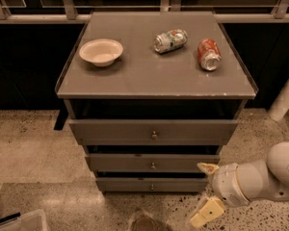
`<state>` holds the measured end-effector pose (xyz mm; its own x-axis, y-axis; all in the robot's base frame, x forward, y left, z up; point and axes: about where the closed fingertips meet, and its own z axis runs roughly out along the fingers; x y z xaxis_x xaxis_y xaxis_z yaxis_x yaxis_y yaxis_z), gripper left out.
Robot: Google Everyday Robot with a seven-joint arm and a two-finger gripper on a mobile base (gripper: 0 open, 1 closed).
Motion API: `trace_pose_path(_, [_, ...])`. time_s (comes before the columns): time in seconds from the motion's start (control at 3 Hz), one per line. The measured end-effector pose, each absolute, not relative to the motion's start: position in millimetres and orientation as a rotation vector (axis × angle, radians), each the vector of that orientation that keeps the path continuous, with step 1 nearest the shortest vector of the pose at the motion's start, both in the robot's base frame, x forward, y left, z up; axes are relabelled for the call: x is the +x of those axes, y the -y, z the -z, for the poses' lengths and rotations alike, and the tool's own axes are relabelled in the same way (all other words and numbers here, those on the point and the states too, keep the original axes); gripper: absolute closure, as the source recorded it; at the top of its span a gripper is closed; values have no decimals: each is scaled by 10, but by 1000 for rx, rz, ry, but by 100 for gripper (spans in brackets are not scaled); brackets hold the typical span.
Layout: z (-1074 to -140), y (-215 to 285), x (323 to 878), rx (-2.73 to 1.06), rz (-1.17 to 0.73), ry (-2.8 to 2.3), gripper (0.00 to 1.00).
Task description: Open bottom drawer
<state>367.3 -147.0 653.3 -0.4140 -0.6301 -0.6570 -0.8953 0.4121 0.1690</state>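
The bottom drawer (151, 185) is the lowest and narrowest of three grey-brown fronts, shut, with a small round metal knob (151, 186) at its centre. My gripper (205, 191) comes in from the lower right on a white arm, low in front of the cabinet and right of the bottom drawer's right end. One cream finger (207, 168) points left beside the middle drawer, the other (206, 213) hangs lower near the floor. The fingers are spread apart and hold nothing. The gripper is well right of the knob and touches nothing.
The middle drawer (152, 162) and top drawer (153, 131) sit above, both shut. On the cabinet top (139, 76) are a white bowl (101, 51), a crushed green can (170, 40) and a crushed red can (209, 54). Speckled floor lies around; a clear bin (19, 221) is at lower left.
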Motion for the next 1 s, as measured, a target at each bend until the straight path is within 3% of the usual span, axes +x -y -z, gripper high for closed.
trace_pose_path(0.33, [-6556, 1428, 3571, -1269, -626, -2128, 0])
trace_pose_path(1.0, [-5553, 1381, 3260, -1045, -572, -2038, 0])
